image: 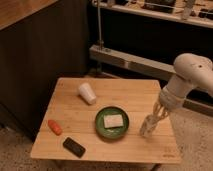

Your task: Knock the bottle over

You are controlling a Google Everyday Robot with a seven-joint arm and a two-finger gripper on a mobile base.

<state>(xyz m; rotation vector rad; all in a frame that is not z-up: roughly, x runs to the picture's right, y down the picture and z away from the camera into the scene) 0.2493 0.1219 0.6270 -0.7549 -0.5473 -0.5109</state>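
Observation:
The small whitish bottle [147, 127] stands on the right part of the wooden table [130, 90], just right of the green plate. It seems to lean a little, with its top toward the right. My gripper [158, 112] hangs from the white arm [186, 75] and is right at the bottle's top, on its upper right side, touching it or nearly so.
A green plate [101, 127] holding a pale square piece sits mid-table. A white foam cup [86, 93] lies to its upper left. An orange object [54, 126] and a black phone [74, 147] lie front left. A metal shelf rail [130, 59] runs behind the table.

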